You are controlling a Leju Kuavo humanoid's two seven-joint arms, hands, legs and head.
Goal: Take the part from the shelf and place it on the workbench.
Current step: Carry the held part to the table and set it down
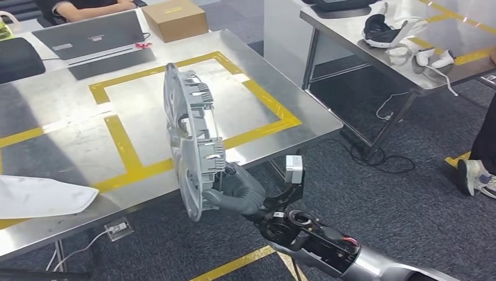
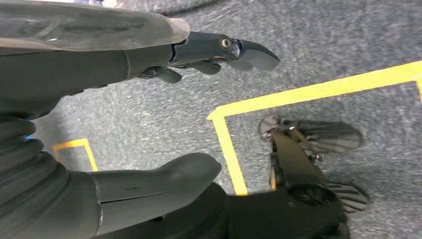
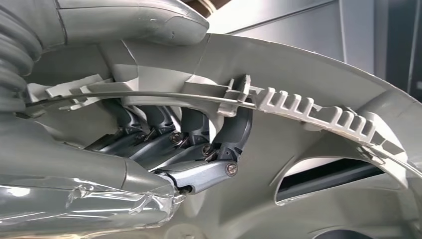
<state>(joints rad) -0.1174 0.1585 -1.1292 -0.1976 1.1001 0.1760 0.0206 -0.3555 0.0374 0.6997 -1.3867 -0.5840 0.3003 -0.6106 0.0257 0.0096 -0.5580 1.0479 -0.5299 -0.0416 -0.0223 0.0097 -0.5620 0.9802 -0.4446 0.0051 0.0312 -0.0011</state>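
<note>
**Part gripped edge-on at the workbench's near edge**

You have the part [image 1: 190,140], a grey round plastic piece with ribbed clips on its inner face, held on edge in the head view, at the near edge of the workbench [image 1: 257,105]. From this angle you can tell that its lower rim hangs free and touches nothing. Your right hand [image 1: 240,192] grips it low down: in the right wrist view the dark fingers [image 3: 219,144] are curled tightly through the inner ribbing of the part [image 3: 308,114], with the thick thumb lying over its outer side, so the hand is closed firmly on the part.

Your left hand [image 2: 149,114] hangs over the grey carpet [image 2: 149,114], its fingers [image 2: 249,52] stretched out and well apart from the thumb, holding nothing. Yellow floor tape [image 2: 308,92] runs under it.

On the steel workbench you see a yellow tape rectangle [image 1: 257,96] just behind the part, a white curved panel at the near left, and a laptop [image 1: 93,35] and a cardboard box [image 1: 175,19] at the far side. A second table [image 1: 374,44] stands to the right, carrying a headset [image 1: 383,29] and controllers [image 1: 421,58]. A person's shoe [image 1: 475,175] is at the right edge.
</note>
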